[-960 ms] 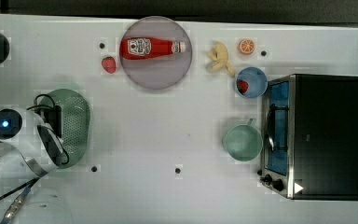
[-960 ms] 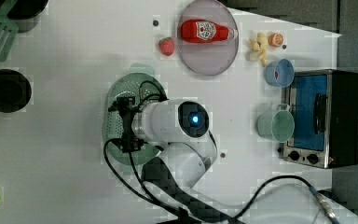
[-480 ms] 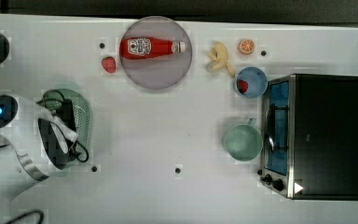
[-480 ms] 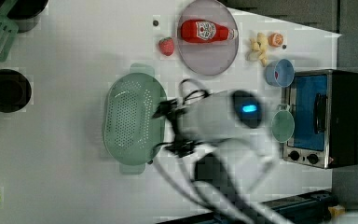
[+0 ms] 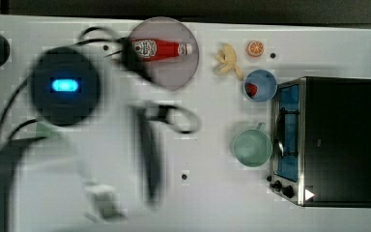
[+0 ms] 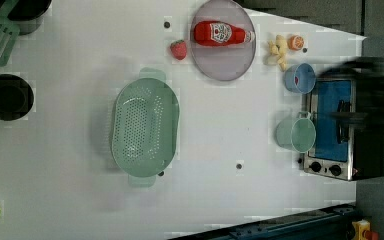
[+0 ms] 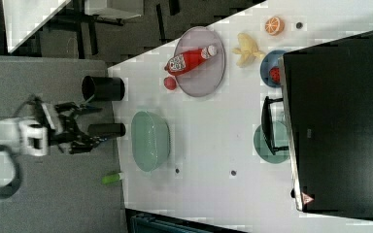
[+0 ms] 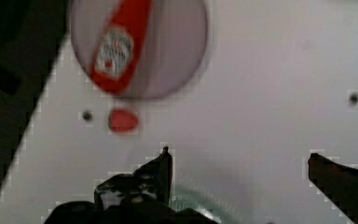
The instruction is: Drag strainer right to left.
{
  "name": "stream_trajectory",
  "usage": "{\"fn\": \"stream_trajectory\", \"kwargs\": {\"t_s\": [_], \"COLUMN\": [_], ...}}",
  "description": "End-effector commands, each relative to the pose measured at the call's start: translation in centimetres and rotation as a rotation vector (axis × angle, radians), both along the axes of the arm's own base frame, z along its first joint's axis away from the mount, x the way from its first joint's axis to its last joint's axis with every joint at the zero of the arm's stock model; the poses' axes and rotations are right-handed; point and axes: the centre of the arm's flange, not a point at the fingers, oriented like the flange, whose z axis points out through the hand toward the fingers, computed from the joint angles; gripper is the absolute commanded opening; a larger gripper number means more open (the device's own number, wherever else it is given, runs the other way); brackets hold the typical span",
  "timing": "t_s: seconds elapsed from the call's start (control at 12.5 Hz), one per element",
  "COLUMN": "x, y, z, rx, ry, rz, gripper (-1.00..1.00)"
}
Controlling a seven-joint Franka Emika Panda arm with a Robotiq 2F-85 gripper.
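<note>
Left view, unobstructed: strainer (image 6: 145, 127), pale green oval, dotted with holes, a tab handle at 12 and 6 o'clock, on the white desk (image 6: 80, 200) at 9 o'clock from the cup (image 6: 295, 134). In the top view the blurred arm (image 5: 65, 87) covers that spot. Wrist view: hand (image 8: 240, 161) spread wide, holding nothing, above desk. Ketchup bottle (image 6: 220, 33) on plate (image 6: 225, 62); label unreadable.

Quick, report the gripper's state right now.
Gripper: open, fingers spread wide and holding nothing; the strainer sits alone on the table.
</note>
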Motion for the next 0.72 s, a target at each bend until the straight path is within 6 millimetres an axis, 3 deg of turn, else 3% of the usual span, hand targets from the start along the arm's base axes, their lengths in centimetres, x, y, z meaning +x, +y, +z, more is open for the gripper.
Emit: {"fn": "stream_trajectory", "kwargs": {"t_s": [0.08,0.24,0.32,0.72], "x": [-1.9,-2.9,-3.1,-2.9], "y": [-10.7,-15.5,-16.6,-16.8], "z": [0.5,1.6,1.7,1.4], "rx": [-0.057,-0.094,-0.102,-0.104], "ry": [0.052,0.034,0.034,0.038], "rz": [0.272,0.329,0.333,0.329], "gripper": [1.0,1.0,1.0,1.0]}}
